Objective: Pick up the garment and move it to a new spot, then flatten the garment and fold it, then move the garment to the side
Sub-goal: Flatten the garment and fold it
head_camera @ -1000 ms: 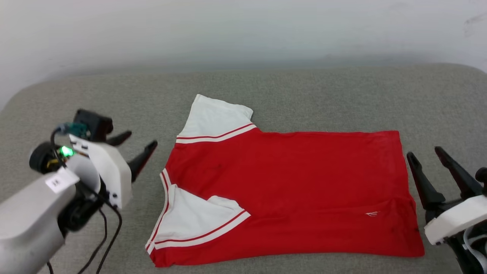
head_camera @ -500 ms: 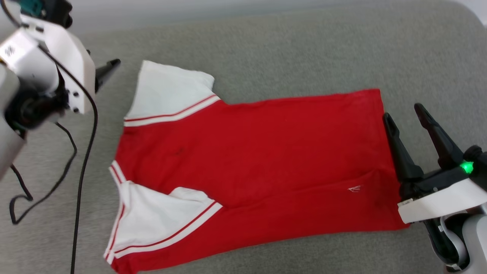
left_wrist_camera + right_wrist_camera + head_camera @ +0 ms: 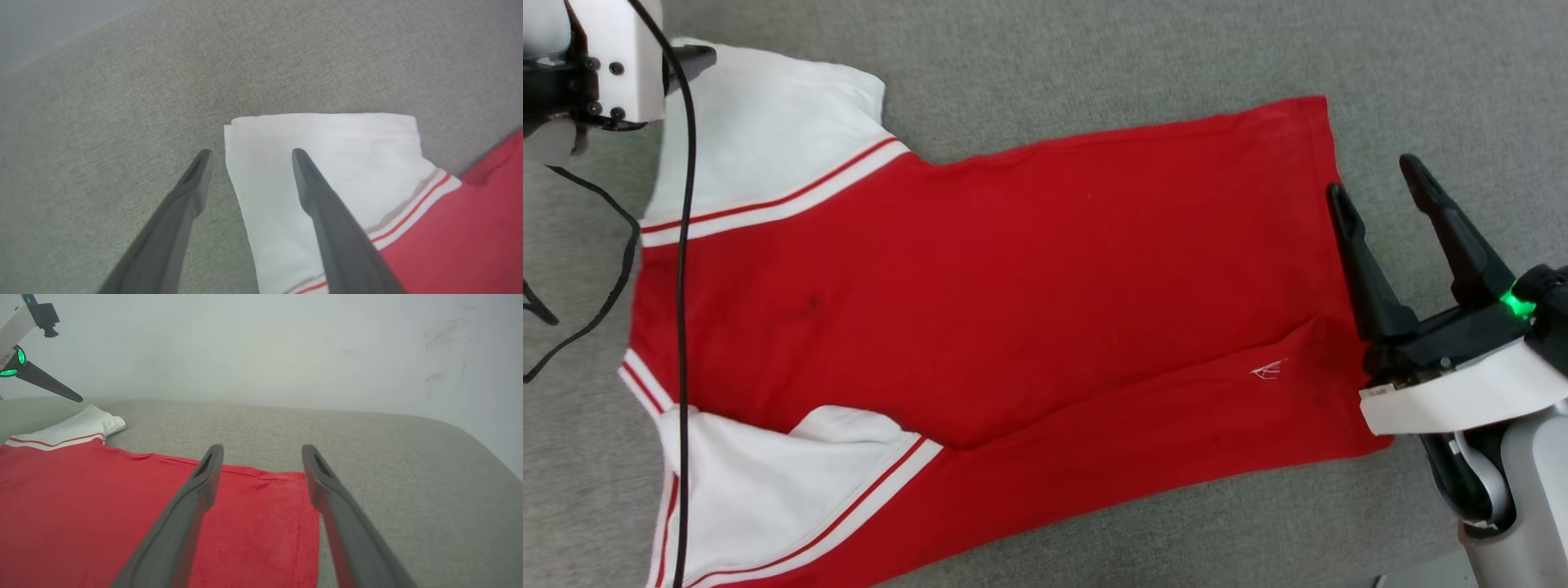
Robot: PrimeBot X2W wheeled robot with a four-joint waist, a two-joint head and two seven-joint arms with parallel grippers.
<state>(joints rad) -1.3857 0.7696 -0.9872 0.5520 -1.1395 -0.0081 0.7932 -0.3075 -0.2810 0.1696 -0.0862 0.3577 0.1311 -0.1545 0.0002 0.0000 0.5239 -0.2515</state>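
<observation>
Left gripper (image 3: 252,152) has swung over to the shirt's (image 3: 1013,286) far sleeve (image 3: 327,139), jaws wide astride its edge. Right gripper (image 3: 1372,175), also wide, hovers at the hem (image 3: 304,539).

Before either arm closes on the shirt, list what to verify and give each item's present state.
1. Left end effector open: ok. Its fingers straddle the edge of the far sleeve.
2. Right end effector open: ok. It is poised by the hem.
3. Garment free of both: ok. Nothing is gripped.
4. Garment flat: not ok. The near sleeve lies folded onto the red body.
5. Cable clear of the fabric: not ok. In the head view it hangs across the collar end.
6. Contact with cloth: cannot tell.
</observation>
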